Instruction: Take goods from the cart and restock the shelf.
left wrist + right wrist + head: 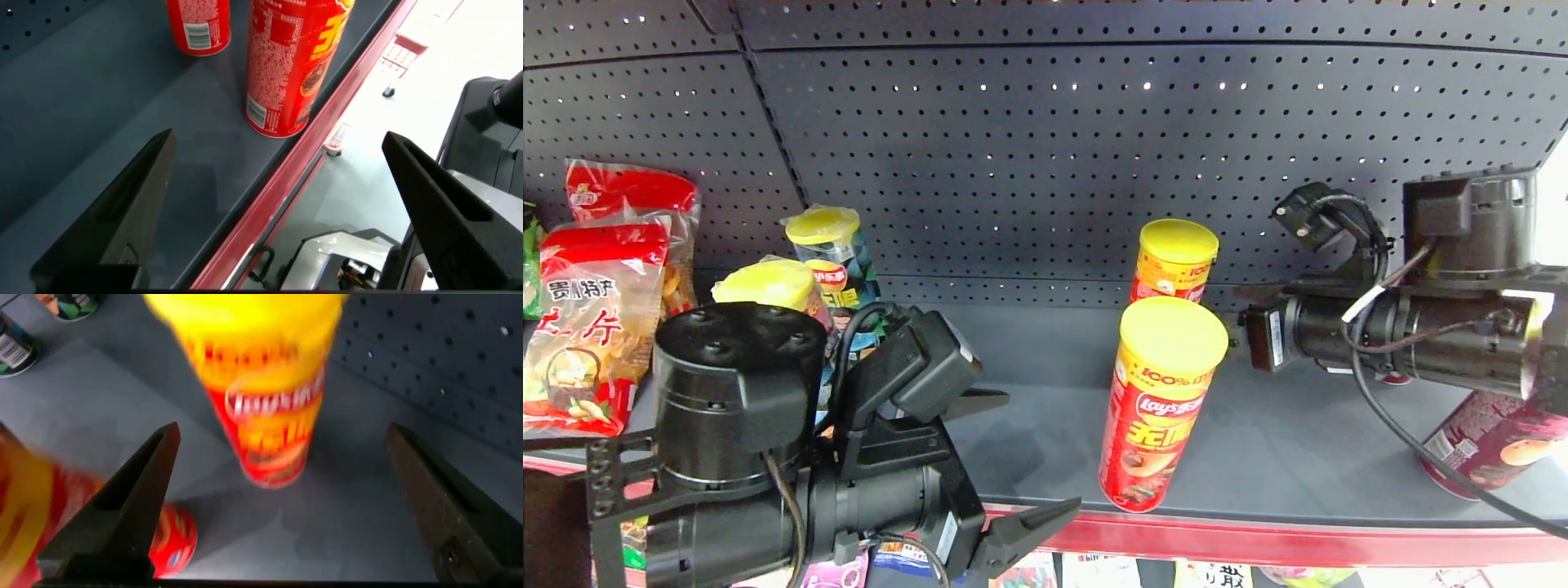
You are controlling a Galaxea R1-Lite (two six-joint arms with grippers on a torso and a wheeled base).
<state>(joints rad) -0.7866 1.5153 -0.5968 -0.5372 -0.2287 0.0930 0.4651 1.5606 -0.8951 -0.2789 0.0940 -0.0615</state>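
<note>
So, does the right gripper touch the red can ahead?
Apart. Right wrist view: shelf shows between the red can and each open finger of the right gripper.

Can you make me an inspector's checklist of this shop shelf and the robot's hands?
Surface: grey shelf with a red front edge.
Job's things: front red can upright near the edge; back red can upright behind it; dark red can upright at the right.
Clutter: patterned can and nearer yellow-lidded can at the left; snack bags beside them.
Hands: left hand open, by the shelf's front edge; right hand open, a red can ahead of it.
Cables: black cable hanging loose from the right arm.
Surroundings: dark pegboard wall behind the shelf.
</note>
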